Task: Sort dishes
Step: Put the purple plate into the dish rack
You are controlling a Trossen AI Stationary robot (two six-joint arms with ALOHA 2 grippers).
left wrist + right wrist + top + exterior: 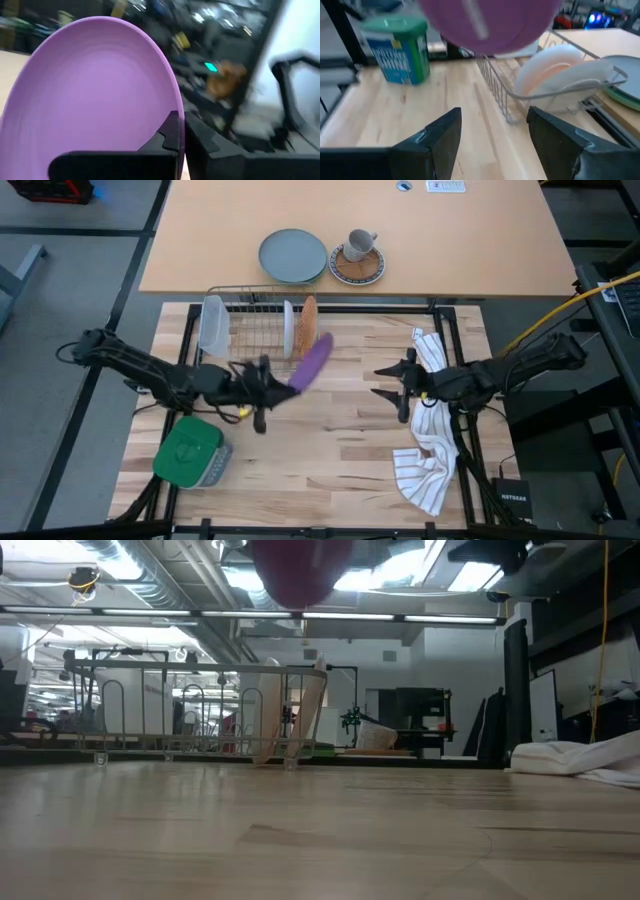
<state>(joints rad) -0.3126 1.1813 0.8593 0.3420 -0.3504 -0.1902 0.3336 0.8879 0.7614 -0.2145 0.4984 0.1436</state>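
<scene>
- Left gripper (283, 385) has its fingers closed on the purple plate (313, 361), lifted beside the rack (250, 315).
- Right gripper (392, 380) hovers mid-table, fingers spread, holding nothing.

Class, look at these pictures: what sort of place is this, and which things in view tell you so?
Probably a robotics lab or workshop, not a kitchen: two dark robot arms work at a wooden table, the left end effector holds a purple plate, and bare ceiling ducts run overhead.

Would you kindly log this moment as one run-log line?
left gripper: shut on purple plate, aloft | right gripper: open, waiting | rack: white plate, orange-red plate
</scene>
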